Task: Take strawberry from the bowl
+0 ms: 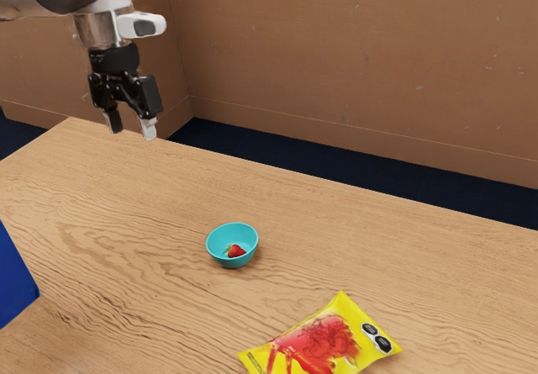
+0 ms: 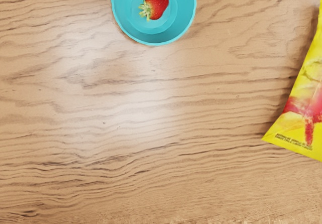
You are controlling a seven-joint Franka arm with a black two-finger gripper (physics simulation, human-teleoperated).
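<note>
Strawberry [image 2: 157, 7], one: red, leafy cap [image 2: 145, 7] attached, lying on its side at the bottom of a turquoise bowl [image 1: 231, 262], cap pointing away from the yellow packet [image 1: 315, 345]. Handling, by judgement: very light, soft-skinned, easily bruised, slightly slippery, prone to roll against the curved wall if nudged. Best hold: across the red body at its fullest part, from above, with light pressure and clearance from the rim; cap a poor grip, liable to tear. Bowl probably light as well, apt to slide if knocked. Hand [image 1: 131, 125]: open, fingers apart with nothing between, raised and well apart from the bowl. Step in hand, by judgement: approach, ahead of a descent into the bowl. Surface: desk [image 1: 151, 197] in pale brown wood, dark wavy grain, soft patch of reflected light near the bowl. Also on the desk: the packet, printed in red, lying flat. At the exterior view's left edge: blue object [image 1: 13, 281], kind uncertain. Room: plain brown walls [image 1: 353, 55], scuffed in spots; dark blue floor [image 1: 336, 162] beyond the desk.
</note>
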